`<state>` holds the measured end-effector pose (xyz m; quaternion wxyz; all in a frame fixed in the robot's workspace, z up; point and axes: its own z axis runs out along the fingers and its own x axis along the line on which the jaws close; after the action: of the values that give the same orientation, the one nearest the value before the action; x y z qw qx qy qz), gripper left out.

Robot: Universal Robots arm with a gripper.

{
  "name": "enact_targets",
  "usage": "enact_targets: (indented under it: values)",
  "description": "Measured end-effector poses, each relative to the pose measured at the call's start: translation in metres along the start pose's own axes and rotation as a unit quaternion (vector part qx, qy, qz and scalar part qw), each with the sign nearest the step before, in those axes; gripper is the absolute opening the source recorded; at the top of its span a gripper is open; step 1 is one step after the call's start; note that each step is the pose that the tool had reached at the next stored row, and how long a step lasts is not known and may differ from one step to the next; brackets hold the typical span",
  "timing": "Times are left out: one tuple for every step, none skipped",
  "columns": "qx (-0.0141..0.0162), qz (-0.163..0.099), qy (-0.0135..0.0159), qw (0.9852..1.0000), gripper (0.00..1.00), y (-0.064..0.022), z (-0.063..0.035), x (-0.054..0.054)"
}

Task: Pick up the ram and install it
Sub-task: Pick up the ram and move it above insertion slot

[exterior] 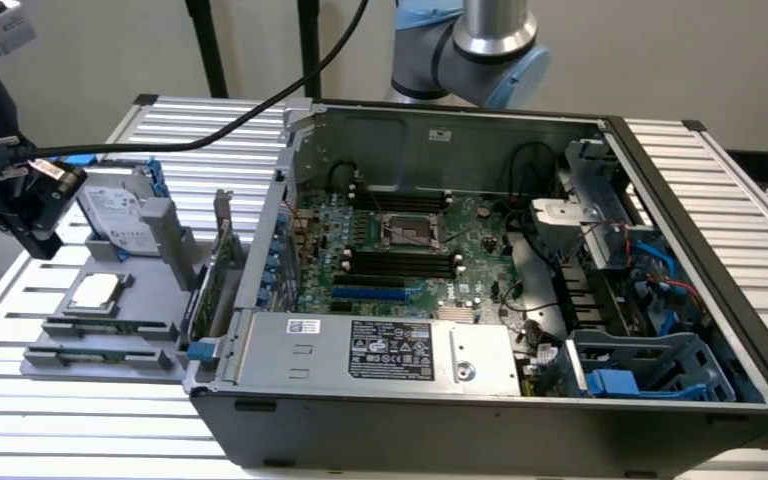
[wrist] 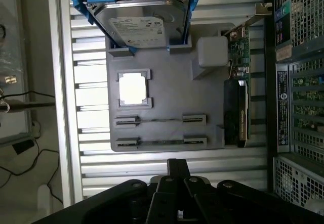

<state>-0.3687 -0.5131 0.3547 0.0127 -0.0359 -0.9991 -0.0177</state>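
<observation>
End effector: my black end effector [exterior: 40,243] is pinched shut and empty, hovering off the flat grey plastic tray's [exterior: 151,305] side on the exterior view's left.
Ram: the long, thin dark-green ram stick [exterior: 108,327] lies in the tray's clips.
Case: the open black computer case [exterior: 491,425] stands just beside the tray.

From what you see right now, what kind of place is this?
Probably a robotics lab bench for computer assembly: an open computer case sits on a slatted table, a grey tray beside it holds a hard drive, with a robot arm behind.
</observation>
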Motion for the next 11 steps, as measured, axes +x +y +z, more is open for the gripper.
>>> enact_targets:
  values:
    - [0.0,0.0,-0.0003,1.0,0.11,0.0,0.0002,0.0008]
    - [0.0,-0.005,-0.0003,1.0,0.11,-0.0001,0.0006,0.0009]
    - [0.0003,-0.014,0.0,0.9999,0.11,-0.0001,0.0008,0.0009]
    - [0.0006,-0.023,0.0004,0.9997,0.11,-0.0001,0.001,0.0009]
    - [0.0009,-0.032,0.0007,0.9995,0.11,-0.0001,0.0012,0.0009]
    - [0.0011,-0.041,0.0011,0.9992,0.11,-0.0001,0.0014,0.0009]
    - [0.0014,-0.05,0.0014,0.9987,0.11,-0.0001,0.0017,0.001]
    - [0.0016,-0.059,0.0017,0.9982,0.11,-0.0001,0.002,0.0009]
    - [0.0018,-0.068,0.0019,0.9977,0.11,-0.0001,0.0024,0.0009]
    - [0.002,-0.077,0.0023,0.997,0.11,-0.0001,0.0027,0.0009]
    - [0.0023,-0.086,0.0026,0.9963,0.11,-0.0001,0.003,0.0009]
